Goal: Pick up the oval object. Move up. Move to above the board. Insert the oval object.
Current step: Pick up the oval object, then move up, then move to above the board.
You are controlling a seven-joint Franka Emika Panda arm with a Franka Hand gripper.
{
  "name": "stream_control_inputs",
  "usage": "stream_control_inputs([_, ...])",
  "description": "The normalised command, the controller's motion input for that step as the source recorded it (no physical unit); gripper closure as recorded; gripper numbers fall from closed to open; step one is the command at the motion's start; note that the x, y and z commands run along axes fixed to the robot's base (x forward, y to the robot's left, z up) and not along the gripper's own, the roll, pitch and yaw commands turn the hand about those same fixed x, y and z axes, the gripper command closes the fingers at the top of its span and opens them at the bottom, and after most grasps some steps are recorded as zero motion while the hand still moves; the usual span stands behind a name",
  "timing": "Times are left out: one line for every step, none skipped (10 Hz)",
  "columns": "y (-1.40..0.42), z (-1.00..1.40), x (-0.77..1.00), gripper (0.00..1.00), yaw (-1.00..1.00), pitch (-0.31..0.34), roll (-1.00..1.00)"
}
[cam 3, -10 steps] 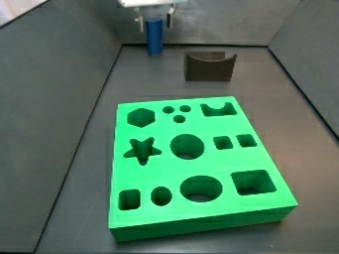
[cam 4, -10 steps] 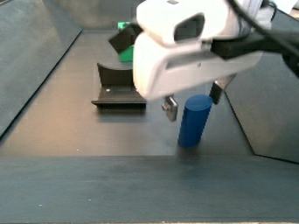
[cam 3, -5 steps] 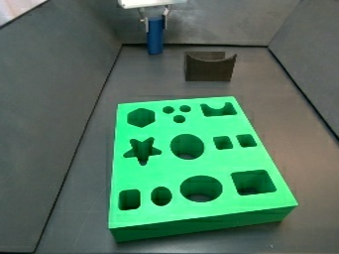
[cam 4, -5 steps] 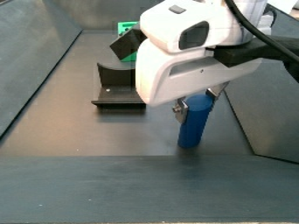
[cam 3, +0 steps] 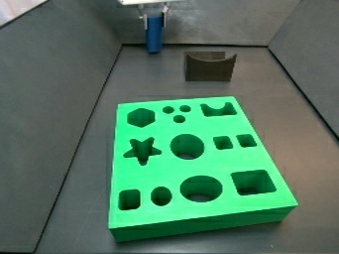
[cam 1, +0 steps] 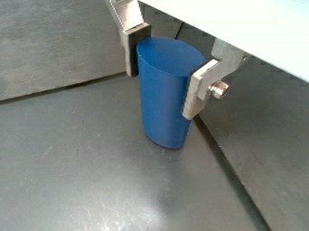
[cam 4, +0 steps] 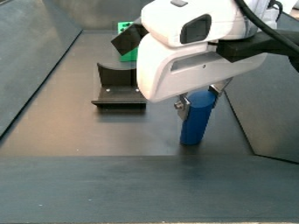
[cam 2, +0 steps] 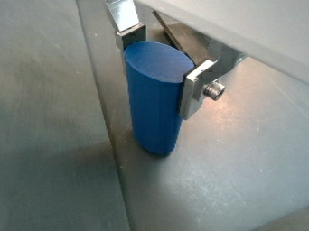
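End effector (cam 1: 169, 61) at far end of floor, fingers (cam 1: 201, 88) closed against upright blue oval peg (cam 1: 164, 93); green board (cam 3: 196, 167) well apart, nearer.

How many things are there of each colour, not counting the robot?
Blue: 1, the oval object, upright between the fingers of the gripper
Green: 1, the board
Dark: 1, the fixture
Total: 3

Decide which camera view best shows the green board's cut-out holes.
A side view shows the thick green board whole, every hole visible. Another side view shows only a green corner behind the gripper around the smooth blue oval peg. Both wrist views miss it.
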Motion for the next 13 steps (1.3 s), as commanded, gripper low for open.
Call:
stream_control_inputs([0.0,0.0,0.0,1.0,0.0,0.0,0.0])
stream_control_inputs([0.0,0.0,0.0,1.0,0.0,0.0,0.0])
stream_control_inputs([0.0,0.83,0.0,1.0,0.0,0.0,0.0])
stream_control_inputs([0.05,0.85,-0.04,1.0,-0.05,0.003,0.0])
stream_control_inputs([0.03,0.73,-0.08,1.0,-0.05,0.032,0.0])
stream_control_inputs([0.01,0.66,-0.06,1.0,-0.05,0.037,0.01])
stream_control_inputs([0.01,0.43,-0.04,1.0,-0.03,0.056,0.04])
stream_control_inputs([0.0,0.28,-0.03,1.0,-0.02,0.065,0.05])
stream_control_inputs([-0.04,1.0,-0.19,1.0,0.12,-0.234,0.05])
stream_control_inputs([-0.04,1.0,-0.2,1.0,0.13,-0.228,0.05])
stream_control_inputs([-0.04,1.0,-0.2,1.0,0.11,-0.188,0.06])
stream_control_inputs([-0.04,1.0,-0.18,1.0,0.07,-0.087,0.07])
stream_control_inputs([-0.04,1.0,-0.18,1.0,0.06,-0.038,0.08])
